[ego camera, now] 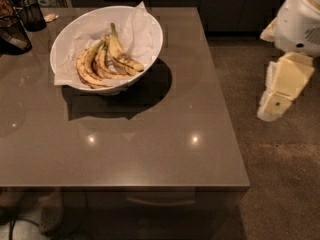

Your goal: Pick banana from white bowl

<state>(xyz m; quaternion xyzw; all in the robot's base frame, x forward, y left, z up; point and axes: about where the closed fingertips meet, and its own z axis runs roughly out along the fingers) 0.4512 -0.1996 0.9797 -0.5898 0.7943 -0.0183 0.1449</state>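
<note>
The banana (118,53) is a pale yellow, dark-streaked cluster with a long upright stem. It lies in the white bowl (156,30), which is lined with crumpled white paper and stands at the table's back left. Browner curved bananas (84,73) lie beside the banana on its left, in the same bowl. My gripper (278,95) hangs as a cream-coloured piece at the far right, off the table's right edge, over the floor. It is well apart from the bowl and lower in the frame.
Two dark wire-mesh cups (31,13) (12,35) stand at the table's far left corner, with a small scrap (50,17) next to them. The brown table (150,149) has its right edge near my arm. Speckled floor (280,184) lies to the right.
</note>
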